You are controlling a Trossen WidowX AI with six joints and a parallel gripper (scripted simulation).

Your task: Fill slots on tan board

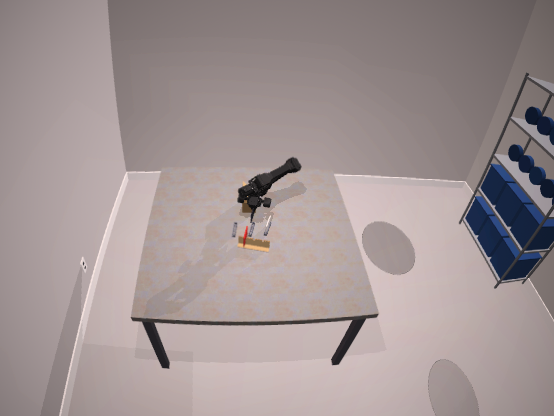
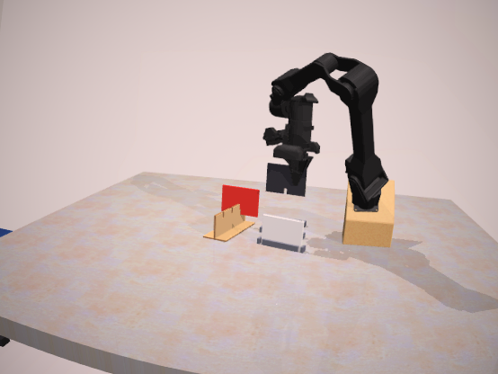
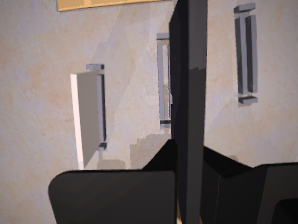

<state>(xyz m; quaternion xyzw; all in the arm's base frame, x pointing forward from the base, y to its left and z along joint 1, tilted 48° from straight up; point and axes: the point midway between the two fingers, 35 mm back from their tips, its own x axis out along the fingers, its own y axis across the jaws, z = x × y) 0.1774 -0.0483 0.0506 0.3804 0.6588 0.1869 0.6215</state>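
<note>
My gripper (image 2: 297,176) (image 3: 178,145) is shut on a black board (image 2: 275,179) (image 3: 196,100) and holds it upright, well above the holders, its notch facing down. A red board (image 1: 245,235) (image 2: 240,200) stands crosswise in a slot near one end of the tan board (image 1: 260,245) (image 2: 221,224). Two other notches in the tan board's top edge show bare in the exterior view. A white board (image 2: 282,231) (image 3: 87,120) stands upright in its holder (image 2: 279,245) (image 3: 102,110). The middle holder (image 1: 251,229) (image 3: 162,80) and the far holder (image 1: 234,229) (image 3: 246,55) are empty.
The arm's tan base block (image 2: 369,231) stands on the table (image 1: 200,280) (image 2: 180,288) behind the holders. The tan board stands on the other side of the holders, its edge at the top of the wrist view. A shelf rack (image 1: 510,119) stands away from the table.
</note>
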